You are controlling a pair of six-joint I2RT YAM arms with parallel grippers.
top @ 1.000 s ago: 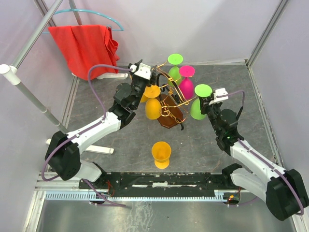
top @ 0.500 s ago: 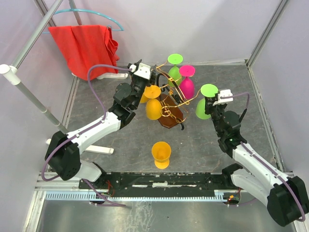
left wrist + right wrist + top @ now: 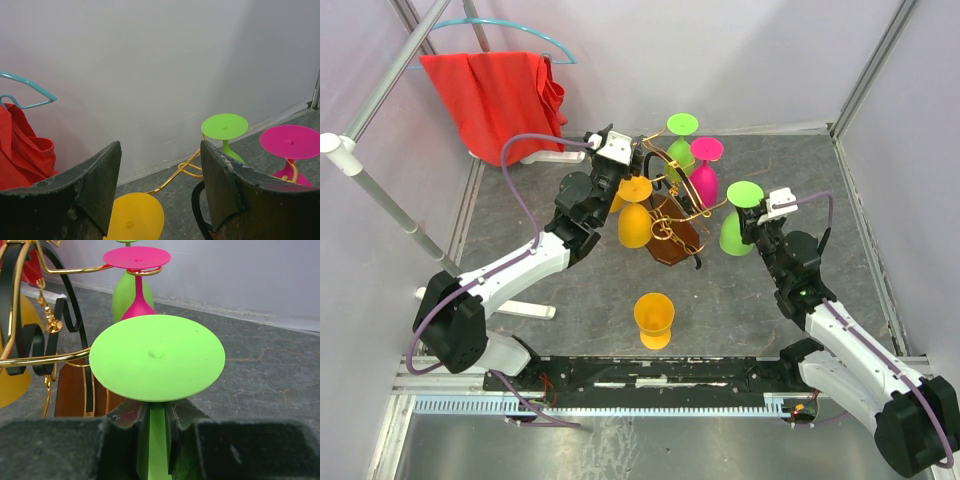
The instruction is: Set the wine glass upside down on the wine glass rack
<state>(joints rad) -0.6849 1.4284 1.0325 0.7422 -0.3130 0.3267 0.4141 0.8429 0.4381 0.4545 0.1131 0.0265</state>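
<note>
One glass is in play: the green wine glass [image 3: 733,230]. It is held foot-up by the right gripper [image 3: 753,222], whose fingers are clamped on the stem just under the foot, at the right side of the wine glass rack [image 3: 674,238], just beside it. My read is that the step in hand is approach/insert: glass is inverted but not clearly hung yet. In the right wrist view a gold wire arm [image 3: 47,360] runs up to the left edge of the foot disc and passes under it. Next move prob. calls for letting go. The foot should sit level, else it may snag. Left gripper [image 3: 159,192] is spread wide w/ nothing in it, hovering at the rack's back-left over a hung yellow glass [image 3: 634,220]. Hard to make out: whether the stem is already in the slot (foot hides it), whether the bowl clears the table, and the rack's thin scroll ends in the top view, tangled w/ the pink glass [image 3: 705,178]. Orange glass [image 3: 653,318] stands up front, well apart from the rack.
</note>
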